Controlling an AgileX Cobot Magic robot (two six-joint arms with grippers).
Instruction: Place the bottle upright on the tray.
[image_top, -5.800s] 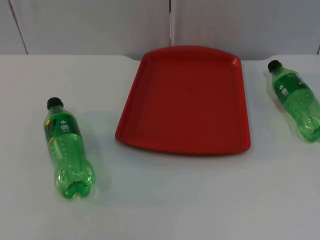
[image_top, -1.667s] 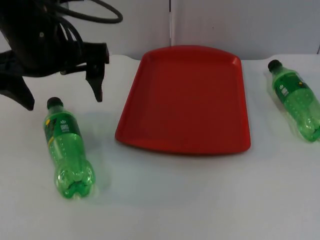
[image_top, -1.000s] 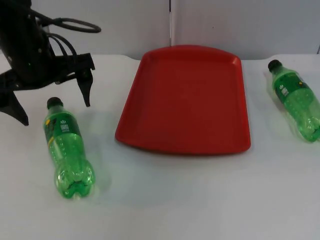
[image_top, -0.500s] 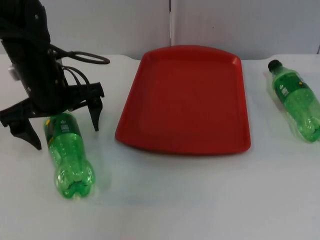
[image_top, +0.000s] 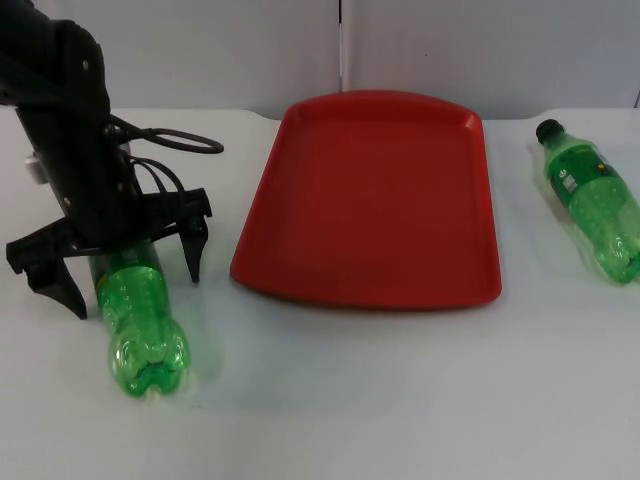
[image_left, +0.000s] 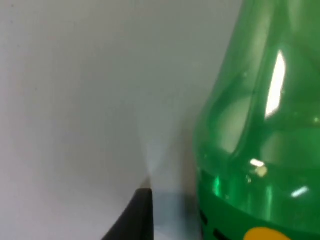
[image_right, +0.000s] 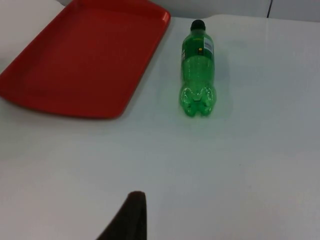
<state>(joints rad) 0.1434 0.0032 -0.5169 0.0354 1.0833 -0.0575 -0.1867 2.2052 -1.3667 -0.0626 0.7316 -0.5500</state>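
Left gripper (image_top: 120, 268): you see it wide open, a finger each side of the lying green plastic bottle (image_top: 138, 318), holding nothing, ready to pinch.
Right gripper: waits; jaws, you cannot tell.
Flat red plastic tray (image_top: 375, 200): bare.

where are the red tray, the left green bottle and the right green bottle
red plastic tray (image_top: 370, 200), top view, on its flat floor
left green plastic bottle (image_top: 140, 320), top view, on its lower body
right green plastic bottle (image_top: 595, 205), top view, on its middle body

Bright, even light; soft shadows under tray (image_top: 300, 285); glare streak on left bottle (image_left: 275, 80).
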